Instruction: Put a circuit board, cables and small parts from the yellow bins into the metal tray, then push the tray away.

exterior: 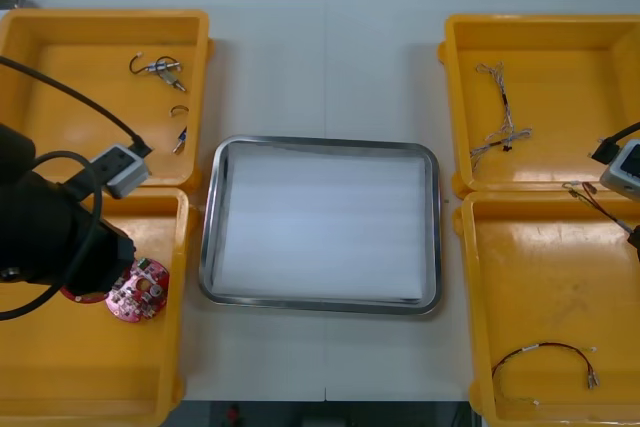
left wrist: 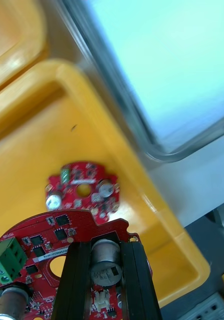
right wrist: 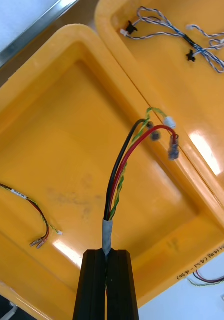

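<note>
1. On a light table (exterior: pixel 320 57), a metal tray (exterior: pixel 318 304), white inside, sits empty between yellow bins (exterior: pixel 100 37).
2. The left gripper (left wrist: pixel 105 246) clamps a red circuit board (left wrist: pixel 41 240) by a cylindrical part above the near left bin (left wrist: pixel 36 130), apparently ready for carrying to the tray. A second board (left wrist: pixel 81 187) lies below.
3. The right gripper (right wrist: pixel 106 254) pinches a cable bundle (right wrist: pixel 123 167) at its taped end over the near right bin (right wrist: pixel 51 125).
4. A white strip (left wrist: pixel 54 256) on the held board and writing (right wrist: pixel 198 270) on the right bin's corner are only partly readable.
</note>
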